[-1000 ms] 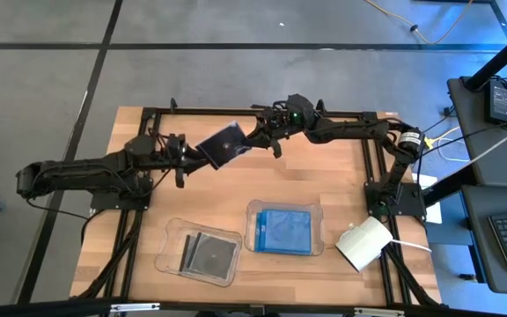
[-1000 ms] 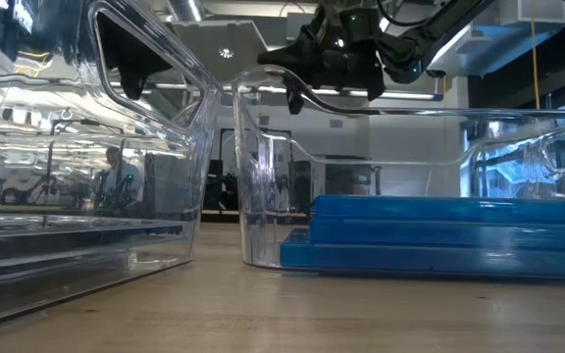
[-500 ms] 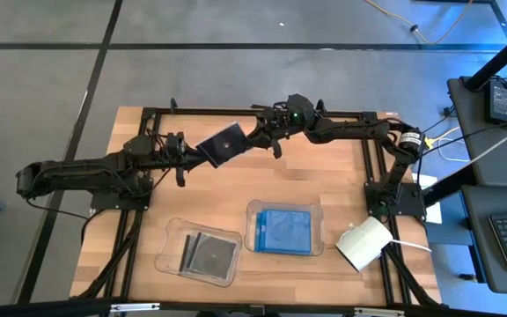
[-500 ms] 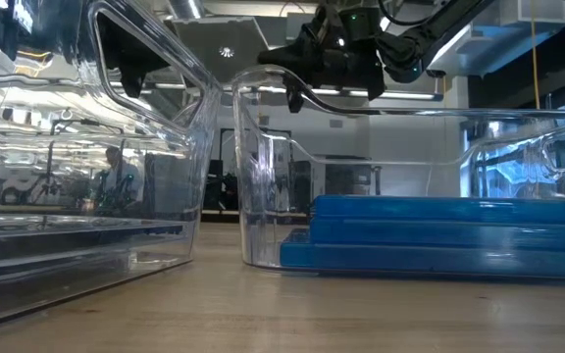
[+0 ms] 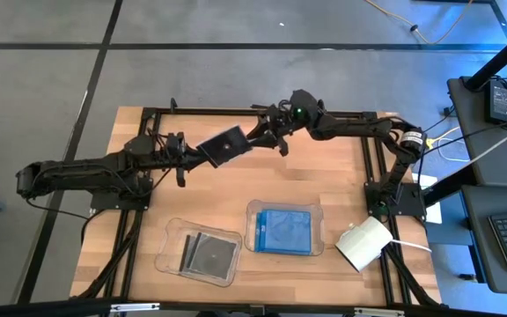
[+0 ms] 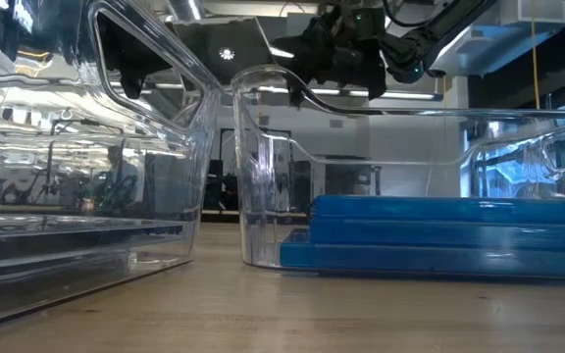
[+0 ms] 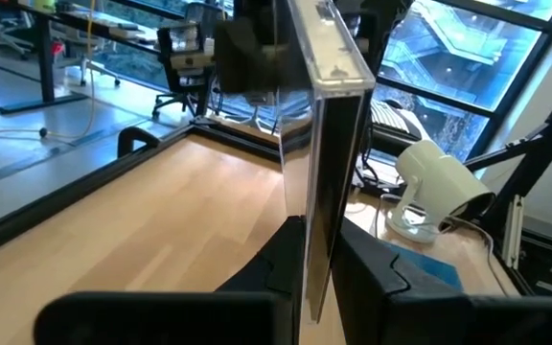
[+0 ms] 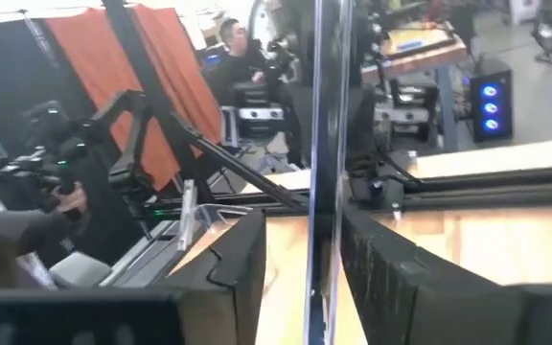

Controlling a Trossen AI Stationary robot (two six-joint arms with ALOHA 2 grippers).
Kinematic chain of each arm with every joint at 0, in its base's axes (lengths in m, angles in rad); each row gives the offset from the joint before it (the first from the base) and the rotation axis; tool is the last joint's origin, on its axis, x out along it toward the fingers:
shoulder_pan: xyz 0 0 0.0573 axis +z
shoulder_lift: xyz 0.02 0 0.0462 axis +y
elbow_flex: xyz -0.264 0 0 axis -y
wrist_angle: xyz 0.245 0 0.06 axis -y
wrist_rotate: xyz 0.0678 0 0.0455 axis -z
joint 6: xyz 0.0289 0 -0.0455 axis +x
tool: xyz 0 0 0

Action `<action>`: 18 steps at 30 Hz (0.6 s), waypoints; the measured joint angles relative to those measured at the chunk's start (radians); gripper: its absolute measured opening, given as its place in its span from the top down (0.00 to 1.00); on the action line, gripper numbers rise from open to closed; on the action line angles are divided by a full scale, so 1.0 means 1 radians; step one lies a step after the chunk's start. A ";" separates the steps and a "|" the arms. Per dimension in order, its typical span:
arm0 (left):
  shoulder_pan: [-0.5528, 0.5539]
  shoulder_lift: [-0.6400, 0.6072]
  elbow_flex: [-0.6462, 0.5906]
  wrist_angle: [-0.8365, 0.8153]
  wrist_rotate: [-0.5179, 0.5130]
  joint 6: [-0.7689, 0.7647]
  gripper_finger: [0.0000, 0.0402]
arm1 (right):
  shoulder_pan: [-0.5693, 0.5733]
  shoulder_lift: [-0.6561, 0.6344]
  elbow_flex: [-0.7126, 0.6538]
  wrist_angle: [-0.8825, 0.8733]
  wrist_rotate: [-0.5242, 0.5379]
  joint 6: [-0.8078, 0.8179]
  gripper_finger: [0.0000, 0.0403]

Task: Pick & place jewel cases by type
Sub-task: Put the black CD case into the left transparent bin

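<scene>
dark jewel case point(image 5: 223, 145) in air near tabletop point(image 5: 324, 176) far edge, between both arms | left gripper point(image 5: 202, 151) fingers clamped on its near-left edge | right gripper point(image 5: 255, 136) fingers straddle its opposite edge, grip cannot tell | handover toward left-hand tray point(image 5: 170, 251)

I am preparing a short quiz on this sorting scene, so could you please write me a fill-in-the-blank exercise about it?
1. The dark jewel case is held above the table between ____ grippers.
2. The right tray holds jewel cases coloured ____.
3. The left tray holds jewel cases coloured ____.
4. The left gripper grips the raised case by its ____.

Missing words: two; blue; black; edge
</scene>
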 joint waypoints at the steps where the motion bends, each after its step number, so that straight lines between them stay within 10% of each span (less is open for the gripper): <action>1: 0.000 0.000 0.000 -0.006 0.002 0.000 0.91 | -0.007 -0.006 0.000 0.004 -0.021 0.003 0.66; 12: 0.013 -0.019 0.001 -0.035 0.150 -0.174 0.92 | -0.087 -0.098 0.001 -0.078 -0.320 0.030 0.66; 18: 0.040 -0.045 0.002 -0.109 0.482 -0.399 0.92 | -0.118 -0.096 0.000 -0.262 -0.321 0.022 0.66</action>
